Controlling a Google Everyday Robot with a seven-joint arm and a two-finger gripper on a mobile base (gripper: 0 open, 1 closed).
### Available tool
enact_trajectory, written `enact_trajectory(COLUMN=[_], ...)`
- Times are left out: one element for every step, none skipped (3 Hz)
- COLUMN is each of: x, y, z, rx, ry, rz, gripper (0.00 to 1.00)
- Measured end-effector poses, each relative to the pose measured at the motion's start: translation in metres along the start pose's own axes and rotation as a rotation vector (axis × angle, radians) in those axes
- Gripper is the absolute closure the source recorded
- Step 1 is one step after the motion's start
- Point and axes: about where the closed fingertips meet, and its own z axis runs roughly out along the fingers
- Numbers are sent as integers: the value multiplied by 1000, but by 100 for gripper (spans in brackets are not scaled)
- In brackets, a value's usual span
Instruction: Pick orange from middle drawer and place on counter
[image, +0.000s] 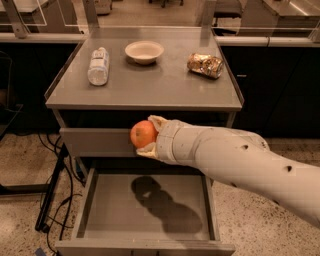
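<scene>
The orange (143, 133) is small, round and smooth. My gripper (148, 135) is shut on it and holds it in the air in front of the top drawer front, above the open middle drawer (115, 207). The drawer is a grey tray pulled out at the bottom of the view, and its floor is bare with the arm's shadow on it. The counter (150, 85) is the flat grey top of the cabinet, just above and behind the orange. My white arm comes in from the lower right.
On the counter lie a clear plastic bottle (98, 65) at the left, a small cream bowl (144, 51) at the back middle and a shiny foil snack bag (205, 65) at the right. Black cables (55, 190) hang left of the cabinet.
</scene>
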Motion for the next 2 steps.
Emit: enact_trajectory(x=[0,-7], y=[-49,-122], z=[11,31], rx=[64,158], ry=[-20,-56], rz=[24,81], gripper=[100,100])
